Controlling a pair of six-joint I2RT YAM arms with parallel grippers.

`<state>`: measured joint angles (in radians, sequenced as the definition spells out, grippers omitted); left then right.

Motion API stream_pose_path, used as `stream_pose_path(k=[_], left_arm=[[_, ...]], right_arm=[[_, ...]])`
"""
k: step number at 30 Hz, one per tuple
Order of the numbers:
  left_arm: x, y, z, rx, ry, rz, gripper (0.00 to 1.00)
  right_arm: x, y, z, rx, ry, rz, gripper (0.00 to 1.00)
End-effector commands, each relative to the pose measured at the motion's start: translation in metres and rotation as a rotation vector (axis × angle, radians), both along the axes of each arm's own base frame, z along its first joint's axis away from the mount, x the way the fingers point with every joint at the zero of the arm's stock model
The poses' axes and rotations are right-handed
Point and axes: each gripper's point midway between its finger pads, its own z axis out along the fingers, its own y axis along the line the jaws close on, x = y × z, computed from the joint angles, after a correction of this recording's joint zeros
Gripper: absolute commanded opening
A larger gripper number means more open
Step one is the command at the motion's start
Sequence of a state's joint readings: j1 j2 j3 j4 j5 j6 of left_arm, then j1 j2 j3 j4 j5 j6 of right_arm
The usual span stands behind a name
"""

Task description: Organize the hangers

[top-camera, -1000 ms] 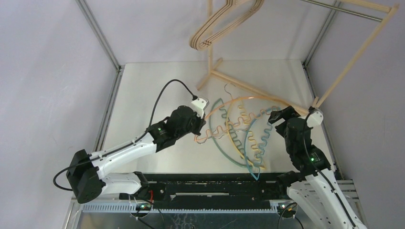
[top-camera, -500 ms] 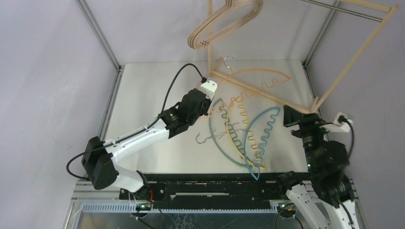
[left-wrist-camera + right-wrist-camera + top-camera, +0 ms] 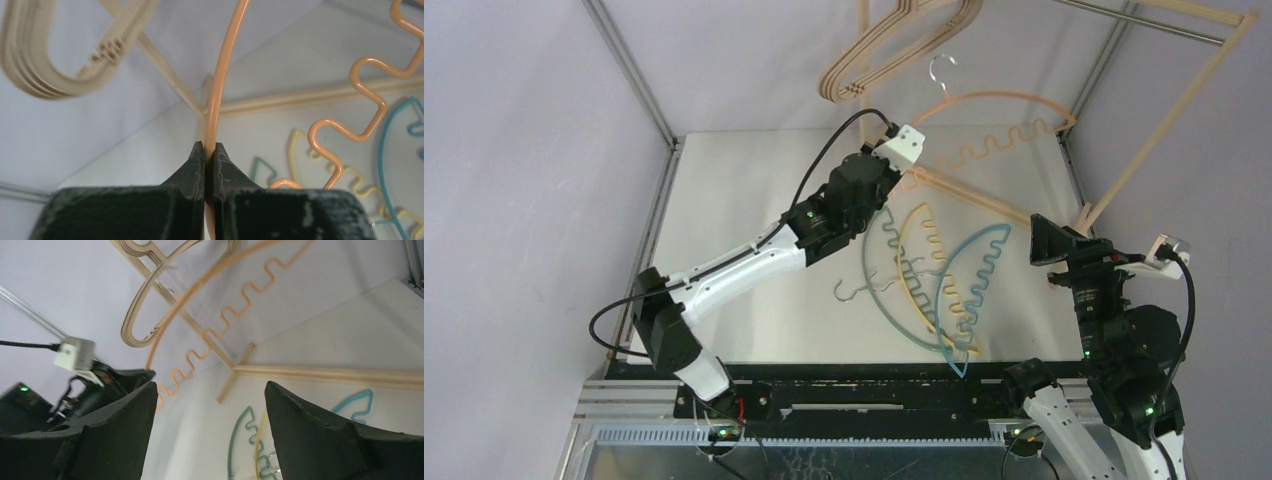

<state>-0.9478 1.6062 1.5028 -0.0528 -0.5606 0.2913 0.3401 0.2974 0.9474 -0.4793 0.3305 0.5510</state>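
The left gripper (image 3: 210, 147) is clenched on the thin orange wavy-edged wire hanger (image 3: 212, 125), holding it aloft beside the beige wooden hangers (image 3: 20, 65). The right gripper (image 3: 210, 390) is spread wide, grasping nothing; the teal, yellow and blue wavy hangers (image 3: 940, 295) lie on the table

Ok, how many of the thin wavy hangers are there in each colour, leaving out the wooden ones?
orange hanger: 1
teal hanger: 1
yellow hanger: 1
blue hanger: 1
Total: 4
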Motion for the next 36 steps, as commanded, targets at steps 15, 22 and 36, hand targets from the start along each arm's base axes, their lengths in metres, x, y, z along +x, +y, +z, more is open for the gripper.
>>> stream_pose_path(k=[15, 22, 36], left_arm=[[0.042, -0.056, 0.134, -0.246, -0.322, -0.011, 0.0], [0.049, -0.063, 0.138, -0.239, -0.348, 0.002, 0.0], [0.034, -0.04, 0.166, -0.301, -0.436, 0.021, 0.0]], right_arm=[[0.017, -0.007, -0.001, -0.077, 0.025, -0.066, 0.88], [0.021, -0.01, -0.002, -0.109, 0.031, -0.089, 0.89], [0.03, -0.006, -0.01, -0.115, 0.052, -0.086, 0.89]])
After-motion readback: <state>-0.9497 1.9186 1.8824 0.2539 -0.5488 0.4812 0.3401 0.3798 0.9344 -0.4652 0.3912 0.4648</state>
